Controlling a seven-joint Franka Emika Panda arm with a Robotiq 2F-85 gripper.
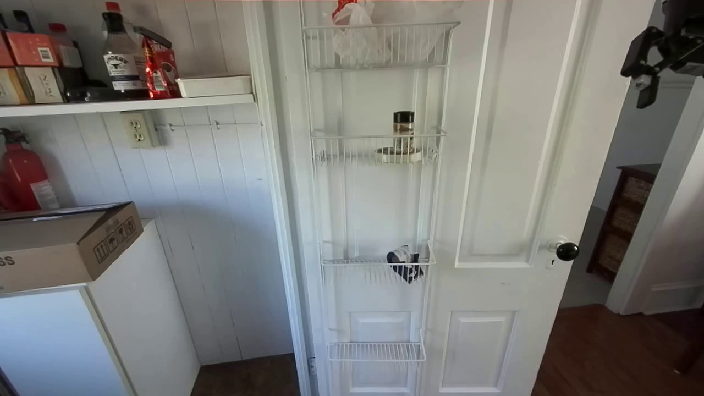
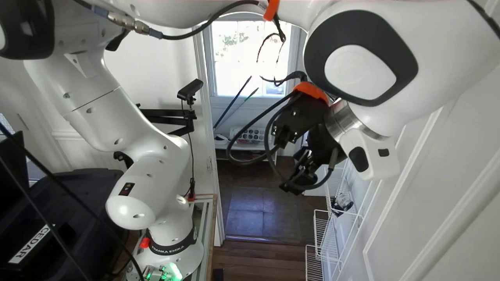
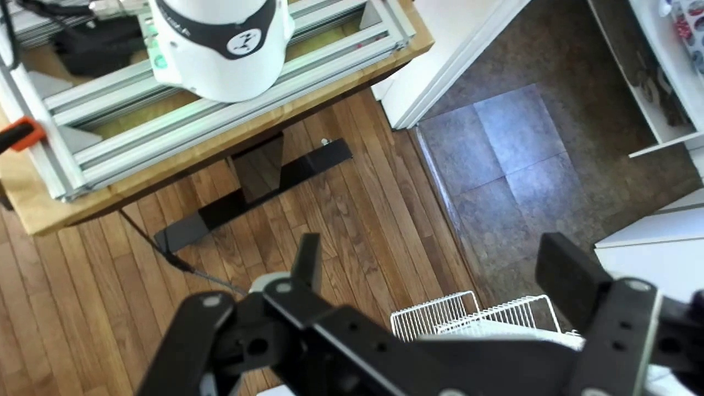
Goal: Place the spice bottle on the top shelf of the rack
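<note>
Thin white wire makes up the rack [image 1: 357, 264], its shallow baskets strung along two straight rods against a white panelled door [image 1: 506, 137]. In an exterior view the spice bottle [image 1: 403, 129], a slim, clear cylinder with brown contents and a smooth black cap, stands upright in the wire basket [image 1: 352, 136] next below the top shelf [image 1: 407, 25]. At its foot lies a flat, pale, round piece [image 1: 399, 156]; whether the bottle rests on it or just behind it, I cannot tell. The top shelf bears a filmy, crumpled plastic bag [image 1: 360, 44], a patch of red showing at its upper end. The front rim of the bottle's basket crosses the clear body, so the cap rises above the wire, with free room between it and the bars overhead, and more along the rim toward the left of that view. I hang near the door's outer edge in the same view, well apart from the bottle. In the wrist view smooth plank floor [image 3: 357, 220], greyish tiled floor [image 3: 506, 154] and lower wire baskets [image 3: 432, 317] lie beneath me. My gripper [image 3: 438, 269] is hard, black and square-cornered; its fingers [image 3: 569, 278] stand wide apart, released, blunt pads facing each other, with planks, tile and white wire showing through the gap.
</note>
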